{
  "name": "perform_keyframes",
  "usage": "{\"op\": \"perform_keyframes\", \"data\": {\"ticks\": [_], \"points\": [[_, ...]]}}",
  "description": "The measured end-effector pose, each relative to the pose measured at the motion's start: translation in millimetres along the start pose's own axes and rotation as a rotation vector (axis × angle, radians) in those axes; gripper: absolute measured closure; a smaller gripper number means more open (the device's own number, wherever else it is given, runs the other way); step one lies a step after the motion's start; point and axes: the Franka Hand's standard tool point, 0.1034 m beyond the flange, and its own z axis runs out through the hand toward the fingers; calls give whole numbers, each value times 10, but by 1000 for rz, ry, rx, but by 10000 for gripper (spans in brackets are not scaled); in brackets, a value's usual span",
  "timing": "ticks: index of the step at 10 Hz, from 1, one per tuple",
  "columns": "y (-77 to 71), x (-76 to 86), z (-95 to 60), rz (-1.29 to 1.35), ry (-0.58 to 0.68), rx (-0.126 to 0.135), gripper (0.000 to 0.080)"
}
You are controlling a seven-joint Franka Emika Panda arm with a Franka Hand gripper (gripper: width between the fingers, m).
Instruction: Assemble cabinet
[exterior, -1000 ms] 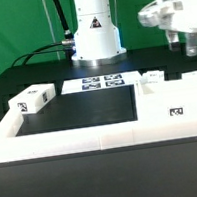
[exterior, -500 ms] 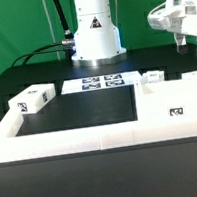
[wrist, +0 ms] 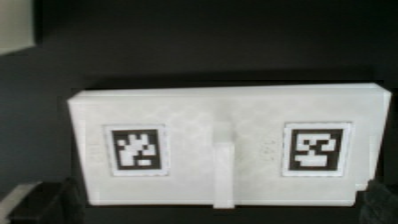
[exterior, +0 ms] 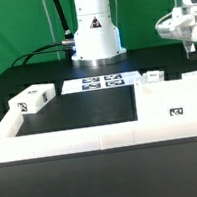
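The tool (exterior: 187, 42) hangs low, its jaws seemingly parted and empty, though the wrist view shows only blurred tips. Directly below, a cabinet panel (wrist: 222, 110) lies flat on the dark surface (exterior: 83, 114). It looks rigid, light and probably smooth. Its raised middle rib (wrist: 221, 165) or long edges suit a pinch. Bare surface surrounds it, and the border rail (exterior: 72, 140) bounds the front.
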Motion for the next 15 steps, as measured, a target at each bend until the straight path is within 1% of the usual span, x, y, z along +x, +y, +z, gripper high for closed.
{"op": "perform_keyframes", "data": {"ticks": [2, 3, 6, 8, 9, 10, 11, 12, 13, 14, 15], "points": [[-68, 14, 136, 2, 4, 25, 2], [-78, 10, 168, 4, 5, 31, 2], [-73, 21, 253, 7, 7, 44, 2], [-36, 22, 271, 8, 5, 47, 11], [-36, 19, 271, 9, 5, 47, 205], [-38, 17, 275, 9, 5, 48, 205], [-41, 17, 279, 10, 5, 49, 404], [-45, 13, 285, 10, 5, 50, 404], [-41, 0, 287, 13, 5, 50, 587], [-40, 1, 286, 13, 5, 49, 732], [-38, 1, 283, 13, 5, 49, 732]]}}
